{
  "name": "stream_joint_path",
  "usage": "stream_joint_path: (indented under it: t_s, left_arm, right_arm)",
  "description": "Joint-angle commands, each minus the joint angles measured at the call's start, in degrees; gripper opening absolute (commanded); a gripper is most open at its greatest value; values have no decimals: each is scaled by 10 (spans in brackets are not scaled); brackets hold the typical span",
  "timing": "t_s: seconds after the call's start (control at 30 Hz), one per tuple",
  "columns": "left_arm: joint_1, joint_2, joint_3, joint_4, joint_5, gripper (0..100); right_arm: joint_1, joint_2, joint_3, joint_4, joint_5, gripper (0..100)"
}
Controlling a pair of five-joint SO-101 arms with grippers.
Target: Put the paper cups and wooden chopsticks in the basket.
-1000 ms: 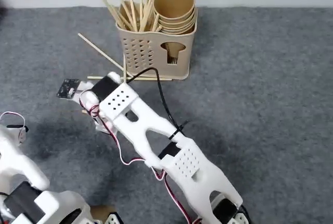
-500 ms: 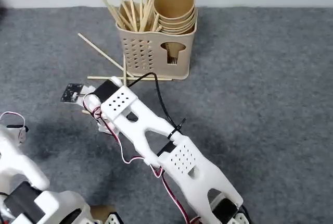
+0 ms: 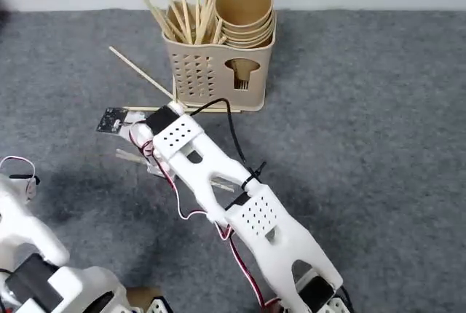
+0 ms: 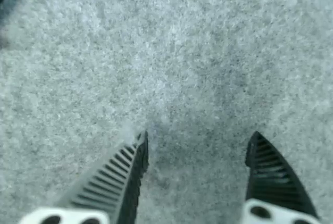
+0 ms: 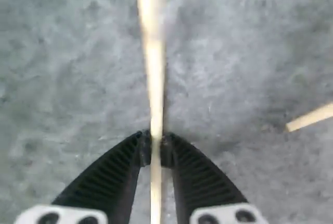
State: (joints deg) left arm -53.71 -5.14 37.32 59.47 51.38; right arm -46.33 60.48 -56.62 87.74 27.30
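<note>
1. We judge the risk to be slip or swivel. The right gripper [image 5: 154, 143] pinches the chopstick [image 5: 151, 52] with narrow tips only, so the long end may snag on the basket [image 3: 218, 73] wall.
2. Right gripper: clamped on that chopstick, low over the grey mat [image 5: 62, 52].
3. Left gripper [image 4: 195, 151]: jaws wide apart, holding nothing, above bare mat.
4. Paper cups [image 3: 244, 4] sit stacked in the basket; a loose stick [image 3: 138, 71] lies just beside it.

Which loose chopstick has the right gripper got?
The chopstick farthest from the basket, clamped in the right gripper. The other two reach the basket: one slanting to its corner, one along its front.
</note>
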Motion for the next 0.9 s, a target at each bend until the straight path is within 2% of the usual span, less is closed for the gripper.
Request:
stream_joint_path:
  t_s: [0.0,0.23,0.47,0.67,0.87]
  left_arm:
    - [-3,-31,-2,-5,-4,290]
    - [-3,-31,-2,-5,-4,290]
    - [-3,-31,-2,-5,-4,290]
    - [-2,-27,-2,-5,-4,290]
    - [-1,-27,-2,-5,-4,290]
  right_arm:
    - [1,0,-3,-18,6,6]
    - [-1,-4,-4,-25,7,9]
    - [-5,-56,-82,-19,4,9]
    - [-6,-95,-174,-22,3,8]
    - [-18,-99,-352,-25,-7,8]
